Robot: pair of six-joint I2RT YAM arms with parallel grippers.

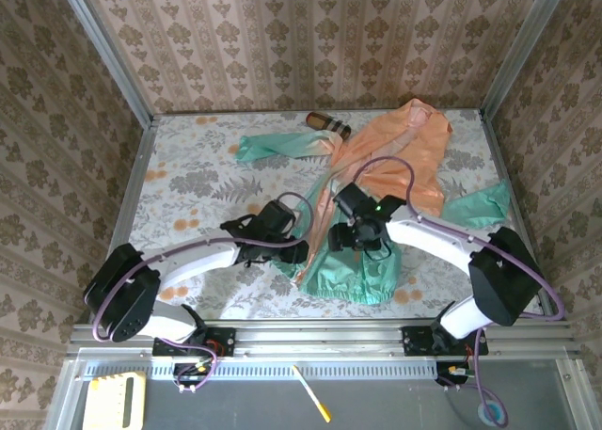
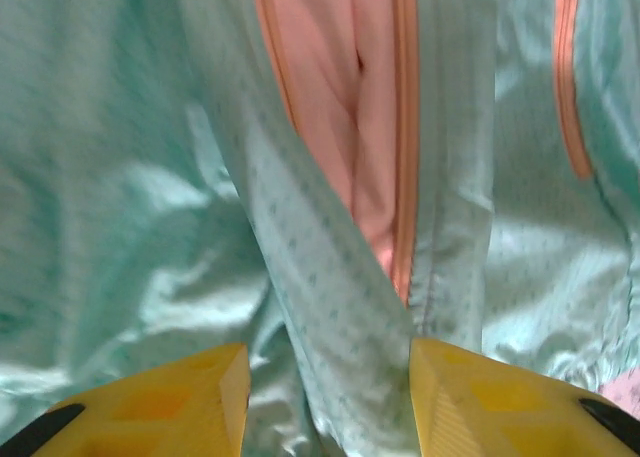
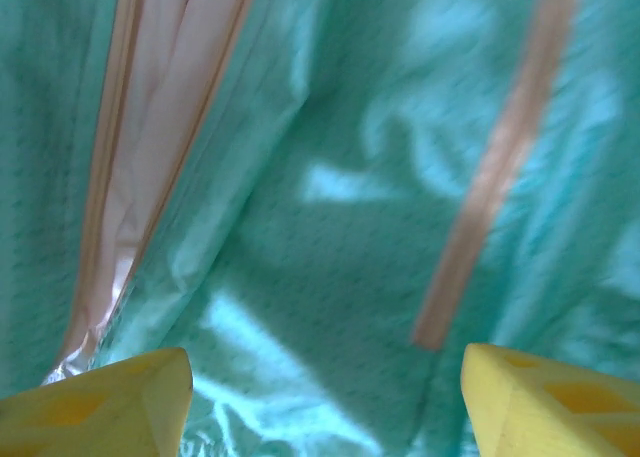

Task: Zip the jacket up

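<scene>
Left gripper (image 2: 328, 377): spread, not clamped. Its yellow fingers (image 2: 160, 407) stand either side of a raised fold of mint fabric.
Right gripper (image 3: 325, 377): spread wide and holding nothing, low over the mint panel just beside the front opening.
Jacket (image 1: 414, 157): flat on the patterned table (image 1: 188, 185), in front of the arms and right of centre, with both grippers over its near end.
Long axis: runs from the mint hem (image 1: 353, 279) near the arms to the peach collar (image 1: 423, 115) at the far right corner, slanting rightward as it goes away.
Sleeves: one reaches out to the left (image 1: 277, 148), the other to the right (image 1: 480, 206).
Facing: front side up, collar pointing away from the arms.
Zipper tapes (image 2: 405, 127): two orange lines parted in a narrow V, with pink lining (image 2: 335, 107) between them. They meet close above the left fingers. I cannot make out a slider.
Step, as I judge it: finding and securing the zipper's bottom end; the front is not yet closed.
Risk, wrong grasp: closing here would probably pinch loose fabric rather than the slider or tape, because the cloth is thin and bunched.
Risk, dragging: pulling toward the collar with the hem unpinned could slide the whole garment along the table.
Risk, jamming: a fold caught between the tapes could stall the slider.
</scene>
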